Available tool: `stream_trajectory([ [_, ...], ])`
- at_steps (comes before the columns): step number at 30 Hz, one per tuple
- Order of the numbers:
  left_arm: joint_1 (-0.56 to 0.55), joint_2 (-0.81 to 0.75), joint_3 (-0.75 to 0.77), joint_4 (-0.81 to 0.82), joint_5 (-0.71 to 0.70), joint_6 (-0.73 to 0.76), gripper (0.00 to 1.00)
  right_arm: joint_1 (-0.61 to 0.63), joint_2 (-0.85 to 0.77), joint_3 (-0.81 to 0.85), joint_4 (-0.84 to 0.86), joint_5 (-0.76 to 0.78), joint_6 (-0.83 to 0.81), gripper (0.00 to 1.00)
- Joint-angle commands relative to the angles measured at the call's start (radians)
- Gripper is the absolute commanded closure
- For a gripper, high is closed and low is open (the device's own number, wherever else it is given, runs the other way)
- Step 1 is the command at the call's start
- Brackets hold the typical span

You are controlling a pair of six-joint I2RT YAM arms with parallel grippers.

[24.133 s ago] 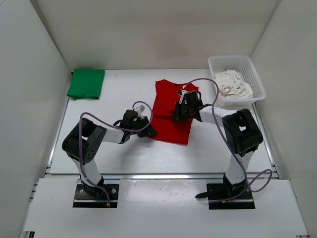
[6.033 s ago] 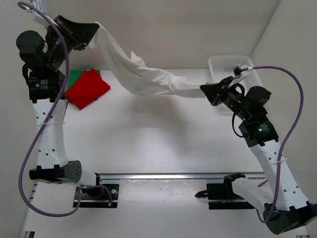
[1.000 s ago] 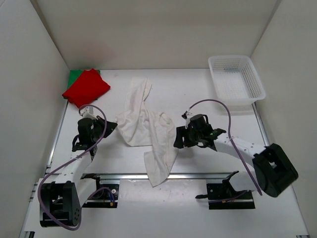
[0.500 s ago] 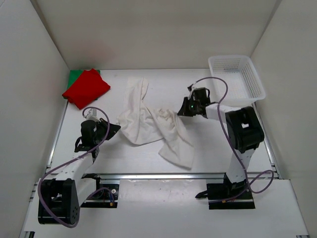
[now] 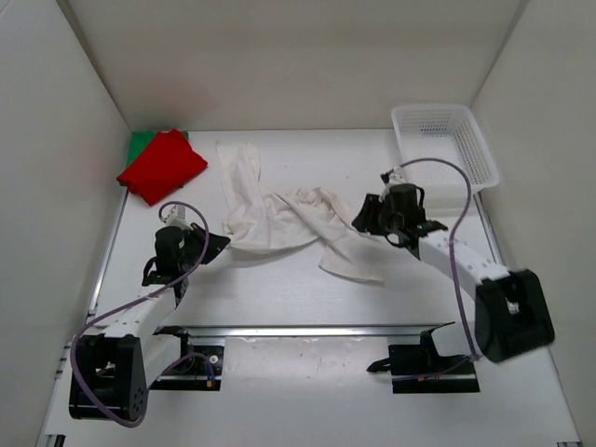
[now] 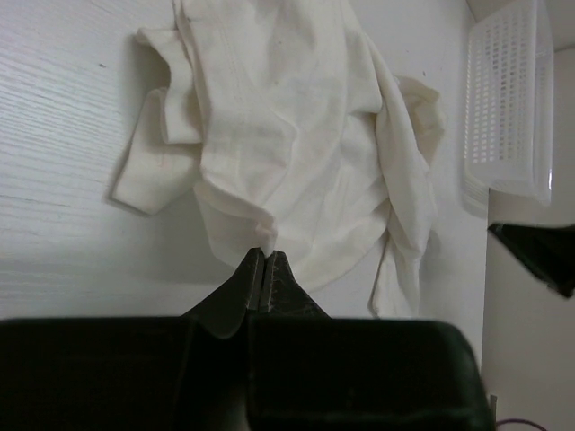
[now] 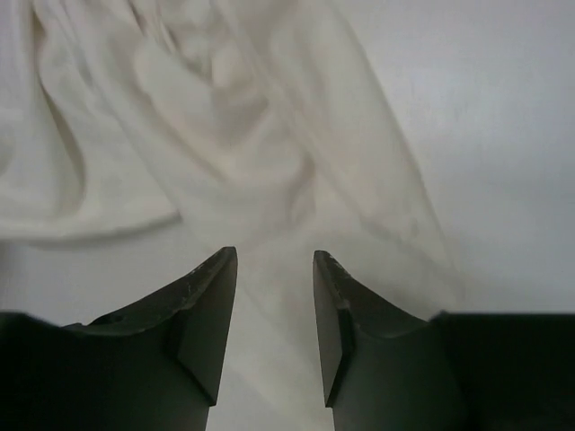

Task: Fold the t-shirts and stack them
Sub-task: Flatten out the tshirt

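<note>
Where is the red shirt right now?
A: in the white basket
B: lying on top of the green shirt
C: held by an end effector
B: the red t-shirt lies over the green t-shirt in the far left corner, with only a green edge showing.

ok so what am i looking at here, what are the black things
Two robot arms stand at the near edge of a table. One picture looks down from above; the other two come from a camera on each wrist, so the black prongs are the arm's own fingers. A crumpled off-white t-shirt lies mid-table, a folded red t-shirt sits on a green t-shirt far left, a white basket far right. The left gripper is shut, pinching the off-white shirt's edge; the right gripper hangs open over it, holding nothing.
</note>
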Motion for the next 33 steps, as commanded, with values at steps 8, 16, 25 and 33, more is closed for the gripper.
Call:
stream_trajectory([
  [8,-0.116,-0.094,-0.038,0.047,0.024,-0.001,1.0,-0.018,-0.661,-0.538,-0.231,0.154,0.195,0.55],
  [16,-0.148,-0.113,-0.047,0.069,0.008,-0.014,1.0,-0.122,-0.701,-0.65,-0.167,0.009,0.284,0.55],
  [25,-0.139,-0.102,-0.062,0.096,0.015,-0.026,1.0,-0.156,-0.666,-0.742,-0.031,-0.092,0.418,0.6],
  [33,-0.136,-0.09,-0.061,0.098,0.008,-0.029,1.0,-0.153,-0.679,-0.752,0.07,-0.058,0.428,0.9],
])
